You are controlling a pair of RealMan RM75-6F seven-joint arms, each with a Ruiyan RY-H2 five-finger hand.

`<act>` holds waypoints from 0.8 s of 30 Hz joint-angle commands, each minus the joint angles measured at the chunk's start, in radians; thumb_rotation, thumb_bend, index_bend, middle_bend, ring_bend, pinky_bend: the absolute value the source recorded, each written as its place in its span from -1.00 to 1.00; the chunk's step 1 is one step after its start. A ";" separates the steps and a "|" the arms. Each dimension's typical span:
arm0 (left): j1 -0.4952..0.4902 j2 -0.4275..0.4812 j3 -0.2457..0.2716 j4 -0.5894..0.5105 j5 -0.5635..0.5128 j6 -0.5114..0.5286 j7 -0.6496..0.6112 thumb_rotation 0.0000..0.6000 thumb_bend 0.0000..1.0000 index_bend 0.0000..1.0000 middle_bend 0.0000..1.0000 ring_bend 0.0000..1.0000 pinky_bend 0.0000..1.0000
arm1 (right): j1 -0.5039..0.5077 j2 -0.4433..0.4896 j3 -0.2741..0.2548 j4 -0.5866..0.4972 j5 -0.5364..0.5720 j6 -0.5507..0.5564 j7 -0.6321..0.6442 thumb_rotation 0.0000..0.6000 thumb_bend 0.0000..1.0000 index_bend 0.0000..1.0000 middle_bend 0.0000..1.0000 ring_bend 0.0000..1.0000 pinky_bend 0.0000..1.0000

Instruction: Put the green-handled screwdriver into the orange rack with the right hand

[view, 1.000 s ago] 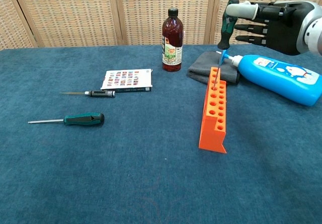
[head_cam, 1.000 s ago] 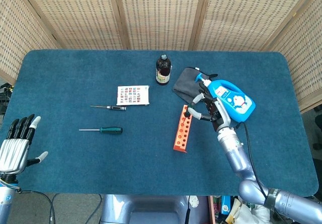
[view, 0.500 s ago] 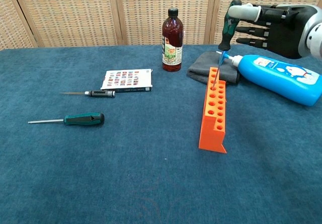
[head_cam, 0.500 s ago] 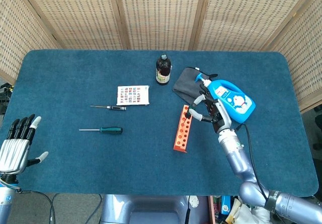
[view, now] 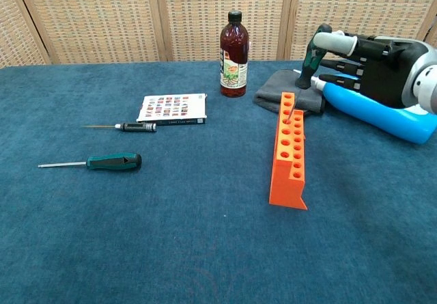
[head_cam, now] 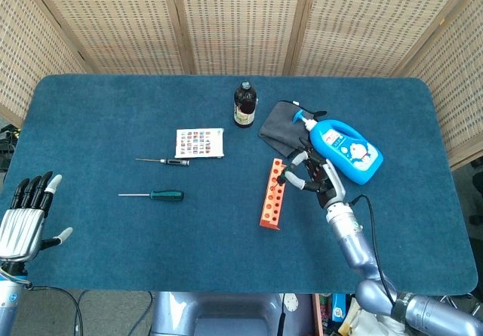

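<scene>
I grip the green-handled screwdriver (view: pixel 308 55) in my right hand (view: pixel 372 68), tip inside the orange rack (view: pixel 289 149); my left hand (head_cam: pixel 23 219) rests spread, holding nothing

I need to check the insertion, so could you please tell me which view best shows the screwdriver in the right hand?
The chest view: the screwdriver shows side-on in the right hand, its shaft slanting down into a hole near the far end of the rack. In the head view the hand hides nearly all of it.
</scene>
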 commanded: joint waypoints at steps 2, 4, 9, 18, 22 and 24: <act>-0.001 0.001 -0.001 -0.001 -0.001 0.000 -0.001 1.00 -1.00 -1.00 -1.00 -1.00 -1.00 | -0.009 -0.014 -0.010 0.025 -0.026 -0.002 0.033 1.00 -0.54 0.23 -1.00 -1.00 -1.00; 0.000 0.001 -0.001 0.000 -0.001 0.000 -0.002 1.00 -1.00 -1.00 -1.00 -1.00 -1.00 | -0.012 -0.020 -0.016 0.034 -0.036 -0.001 0.045 1.00 -0.54 0.23 -1.00 -1.00 -1.00; -0.002 0.000 0.000 0.000 -0.003 -0.004 0.000 1.00 -1.00 -1.00 -1.00 -1.00 -1.00 | -0.019 -0.034 -0.030 0.055 -0.081 0.004 0.085 1.00 -0.54 0.25 -1.00 -1.00 -1.00; -0.001 0.000 0.000 0.000 -0.002 -0.003 0.000 1.00 -1.00 -1.00 -1.00 -1.00 -1.00 | -0.028 -0.073 -0.063 0.117 -0.187 0.043 0.194 1.00 -0.54 0.25 -1.00 -1.00 -1.00; -0.001 0.000 0.000 0.000 -0.003 -0.002 -0.001 1.00 -1.00 -1.00 -1.00 -1.00 -1.00 | -0.026 -0.080 -0.076 0.134 -0.210 0.052 0.219 1.00 -0.54 0.25 -1.00 -1.00 -1.00; -0.001 0.000 -0.001 0.000 -0.004 -0.002 -0.002 1.00 -1.00 -1.00 -1.00 -1.00 -1.00 | -0.026 -0.085 -0.085 0.144 -0.222 0.058 0.228 1.00 -0.54 0.25 -1.00 -1.00 -1.00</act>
